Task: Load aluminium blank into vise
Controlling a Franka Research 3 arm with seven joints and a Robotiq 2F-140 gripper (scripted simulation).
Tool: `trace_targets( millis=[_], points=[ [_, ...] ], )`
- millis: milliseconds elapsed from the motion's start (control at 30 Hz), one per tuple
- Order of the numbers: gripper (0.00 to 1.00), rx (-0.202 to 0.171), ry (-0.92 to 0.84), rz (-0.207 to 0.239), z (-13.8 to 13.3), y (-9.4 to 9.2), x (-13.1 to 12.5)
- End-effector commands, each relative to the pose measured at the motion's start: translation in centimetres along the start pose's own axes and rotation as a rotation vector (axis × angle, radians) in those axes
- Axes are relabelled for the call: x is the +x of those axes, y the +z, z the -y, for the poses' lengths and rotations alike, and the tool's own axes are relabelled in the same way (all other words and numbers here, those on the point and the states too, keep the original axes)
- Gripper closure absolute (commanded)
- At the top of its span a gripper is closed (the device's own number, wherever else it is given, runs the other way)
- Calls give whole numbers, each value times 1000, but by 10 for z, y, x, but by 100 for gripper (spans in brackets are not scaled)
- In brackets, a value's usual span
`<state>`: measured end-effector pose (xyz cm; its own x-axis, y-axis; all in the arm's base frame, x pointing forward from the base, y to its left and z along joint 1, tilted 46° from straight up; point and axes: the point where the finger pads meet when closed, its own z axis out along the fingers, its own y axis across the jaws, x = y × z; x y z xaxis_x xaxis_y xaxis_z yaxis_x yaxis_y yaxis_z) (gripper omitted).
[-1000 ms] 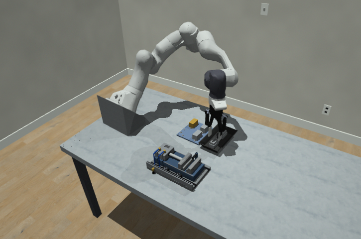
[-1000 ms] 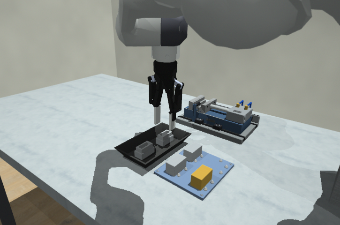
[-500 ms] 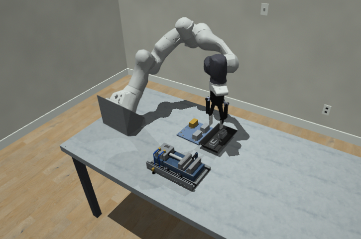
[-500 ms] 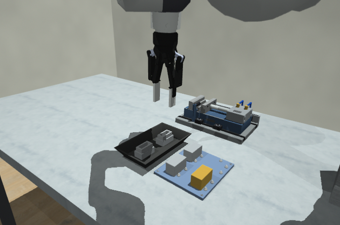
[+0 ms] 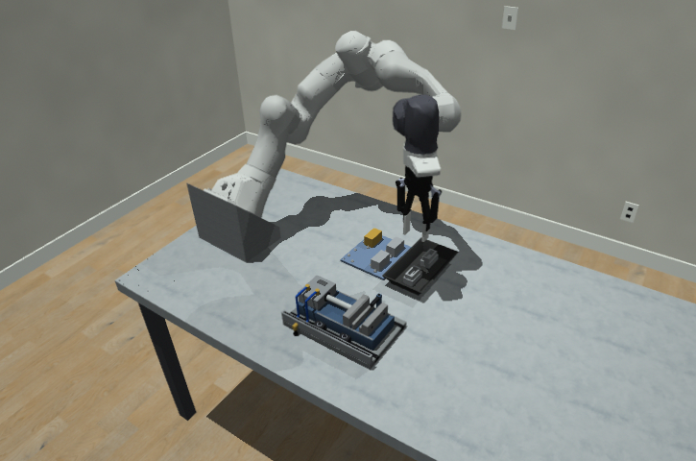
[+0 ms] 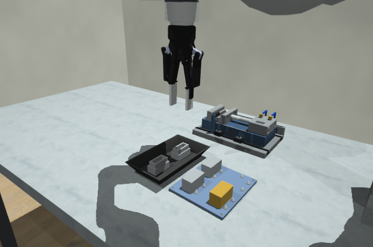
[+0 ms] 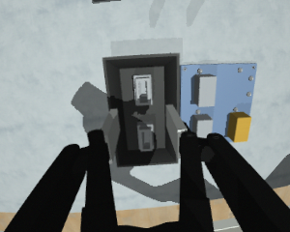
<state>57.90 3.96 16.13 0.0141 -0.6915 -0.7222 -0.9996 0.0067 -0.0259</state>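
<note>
Looking across the grey table [image 5: 522, 348], I see the white arm [image 5: 310, 86] arched over from its base and hanging straight down above the outfeed tray [image 6: 140, 162]. My vise [image 6: 239, 130] sits near the table's front edge in the top view, its opening bare of any blank as far as I can tell, the blue hoses at the end away from the tray. Just beside the tray lies the blue infeed plate [image 6: 245, 186], carrying two aluminium blanks [image 6: 211, 166] [image 6: 192, 180] along the tray side and one brass blank [image 6: 220, 194] on the far side from the tray; all three rest flat between the pins. Inside the black tray I count two finished parts [image 6: 180, 151] [image 6: 157, 164], both flat on the floor with pockets facing up. My gripper [image 6: 180, 100] hovers well above the tray, fingers partly apart and holding about the same gap, with nothing between them. From the wrist view the fingers frame the nearer part from high above.
</note>
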Motion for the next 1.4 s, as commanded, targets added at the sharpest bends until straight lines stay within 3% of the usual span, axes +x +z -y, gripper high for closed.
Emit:
trace_targets(
  millis=[0, 1200, 1367],
  points=[
    [100, -6, 10, 4, -2, -1, -1],
    [100, -6, 11, 3, -3, -2, -3],
    [100, 3, 25, -6, -39, -10, -39]
  ],
)
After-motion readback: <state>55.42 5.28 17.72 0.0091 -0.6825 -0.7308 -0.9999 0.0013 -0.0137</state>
